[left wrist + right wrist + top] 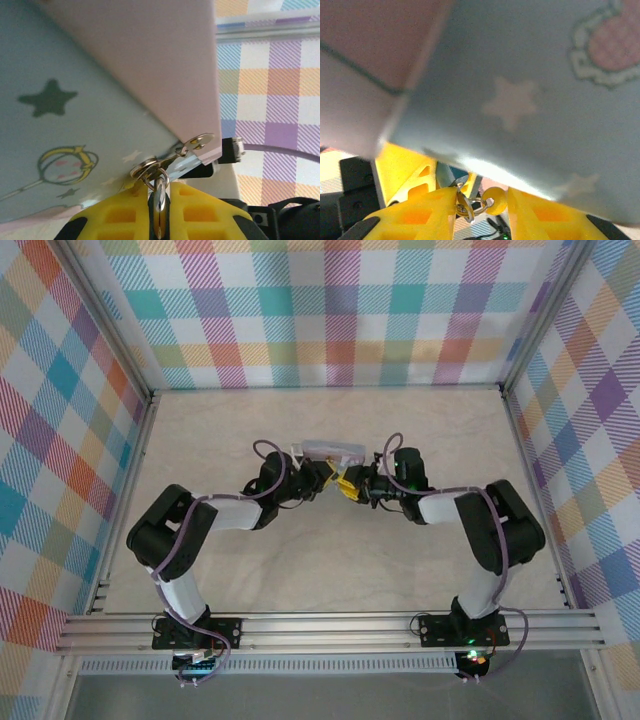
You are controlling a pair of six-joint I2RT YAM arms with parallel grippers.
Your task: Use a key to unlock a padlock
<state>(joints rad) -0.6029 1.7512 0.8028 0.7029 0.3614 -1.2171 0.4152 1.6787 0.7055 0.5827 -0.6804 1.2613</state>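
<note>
Plainly both task pieces are featherweight, hard and slick. The key, as I read the thin bright sliver seen edge-on in the left wrist view, is stiff but small enough to twist or skate out of a loose pinch. It wants gripping flat across its head with the blade left free. The left claw is closed narrow on that sliver, its yellow fingers pressing from both sides. Touching the sliver's upper end is a small metal loop and knob that I take for the padlock. It hangs by the hasp at the lower corner of the tin, and its body is too blurred to make out. Hung this way it will likely swing from any push, so it needs steadying by the body, not the thin shackle. In the right wrist view the right claw sits under the tin with a tiny ring and a yellowish blob between its fingers; whether it grips anything I cannot tell. From above, the left arm and right arm rise from the near edge with elbows out and forearms bent inward. The claws meet nose to nose over mid-bench, just near of the tin.
</note>
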